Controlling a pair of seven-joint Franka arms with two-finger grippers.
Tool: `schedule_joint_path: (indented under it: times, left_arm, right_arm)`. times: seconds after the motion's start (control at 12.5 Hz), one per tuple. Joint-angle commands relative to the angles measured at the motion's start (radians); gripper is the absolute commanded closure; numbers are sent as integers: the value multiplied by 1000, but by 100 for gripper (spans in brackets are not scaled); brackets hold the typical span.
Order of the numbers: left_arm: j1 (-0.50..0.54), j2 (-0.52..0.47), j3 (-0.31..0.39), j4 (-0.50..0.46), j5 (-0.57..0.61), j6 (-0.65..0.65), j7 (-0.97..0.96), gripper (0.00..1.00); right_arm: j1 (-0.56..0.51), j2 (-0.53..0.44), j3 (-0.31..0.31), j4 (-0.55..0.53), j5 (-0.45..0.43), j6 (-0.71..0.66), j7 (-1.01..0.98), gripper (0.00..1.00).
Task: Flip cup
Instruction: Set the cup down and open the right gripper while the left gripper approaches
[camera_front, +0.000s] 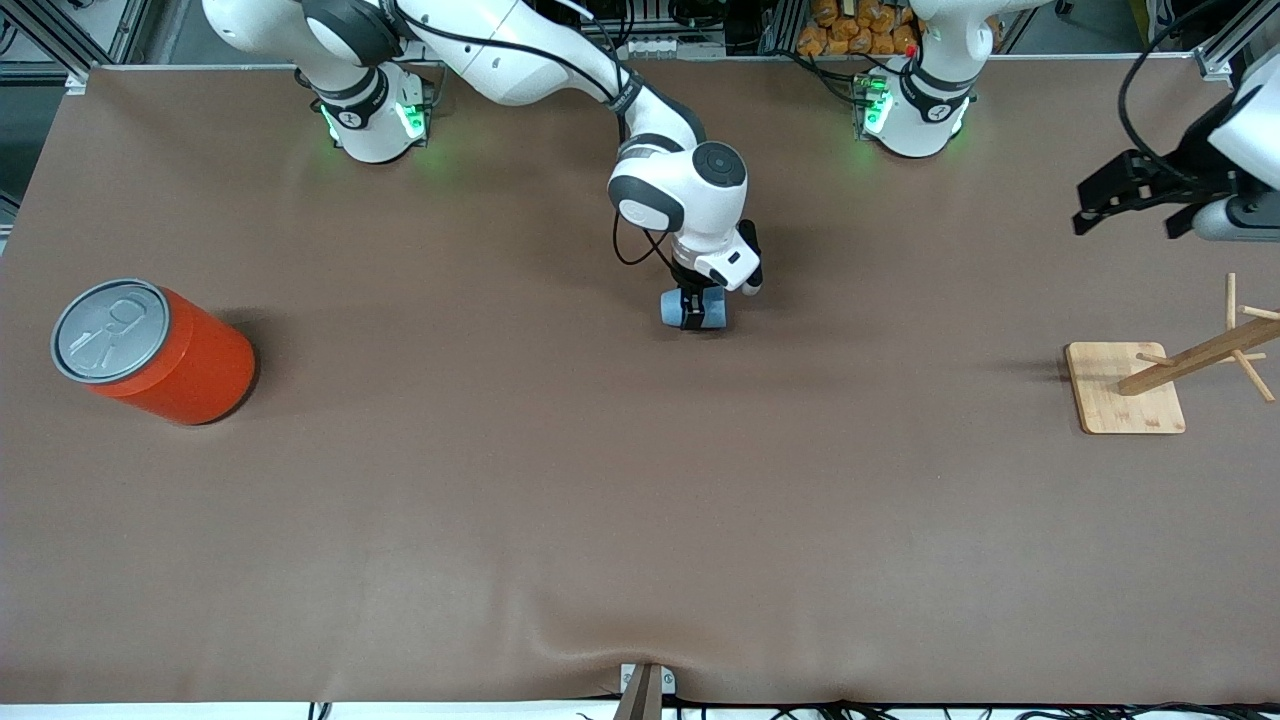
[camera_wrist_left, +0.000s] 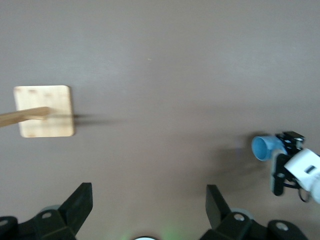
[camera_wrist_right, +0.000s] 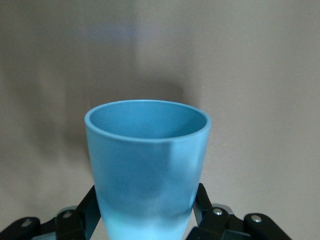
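Observation:
The light-blue cup is held on its side, low over the middle of the table. My right gripper is shut on it, one finger on each side of its body. In the right wrist view the cup fills the middle, open mouth pointing away from the gripper, dark blue inside showing. The left wrist view shows the cup from afar, with its mouth visible. My left gripper is moving, open and empty in the air at the left arm's end of the table; it also shows in the left wrist view.
A big orange can with a grey pull-tab lid stands at the right arm's end of the table. A wooden peg rack on a square base stands at the left arm's end, under my left gripper; its base shows in the left wrist view.

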Motion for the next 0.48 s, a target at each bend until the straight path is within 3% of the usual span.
schedule_joint_path:
  times: [0.0, 0.4]
  left_arm:
    - [2, 36, -46, -46, -61, 14, 5, 0]
    - [2, 42, -82, -284, -256, 202, 4, 0]
  right_arm:
    - [3, 16, -4, 13, -48, 0, 30, 0]
    - [-15, -36, 19, 24, -28, -64, 39, 0]
